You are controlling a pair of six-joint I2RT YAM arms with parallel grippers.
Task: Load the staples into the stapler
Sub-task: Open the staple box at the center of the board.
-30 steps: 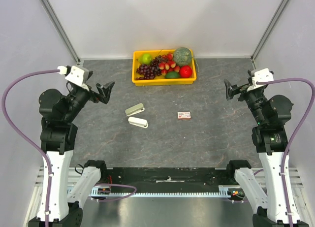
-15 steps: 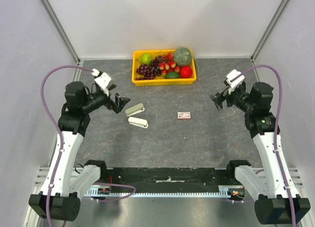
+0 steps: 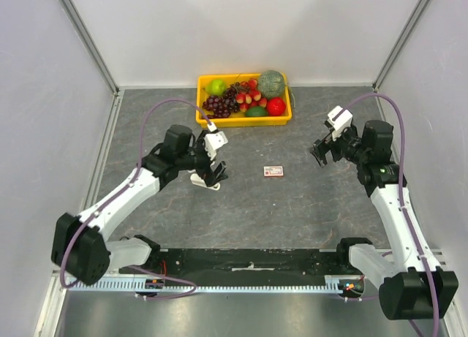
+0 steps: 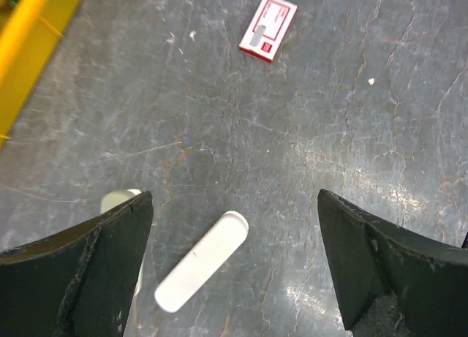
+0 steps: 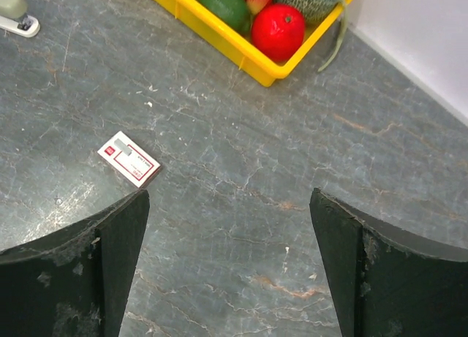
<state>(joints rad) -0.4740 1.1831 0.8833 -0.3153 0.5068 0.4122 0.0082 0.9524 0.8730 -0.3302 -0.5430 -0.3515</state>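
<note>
Right now the left tool [image 3: 213, 173] is hovering with its fingers spread wide above the white stapler [image 4: 202, 261], which is lying flat on the counter [image 3: 292, 213]. A second, darker stapler [image 4: 119, 201] is peeking out just beside the left finger. The right tool [image 3: 322, 150] is hanging at the right side, spread just as wide and gripping nothing. The staples [image 3: 273, 172] are sitting in their small red-and-white box near the middle of the counter, to the right of the staplers, apart from both tools and nearer than the yellow tray [image 3: 199, 120] of fruit. The box is looking light and thin-walled, so it is probably going to skid on this smooth surface. Pinching it gently across its long edges is likely the safest hold, since squeezing hard is risking crushing it.
</note>
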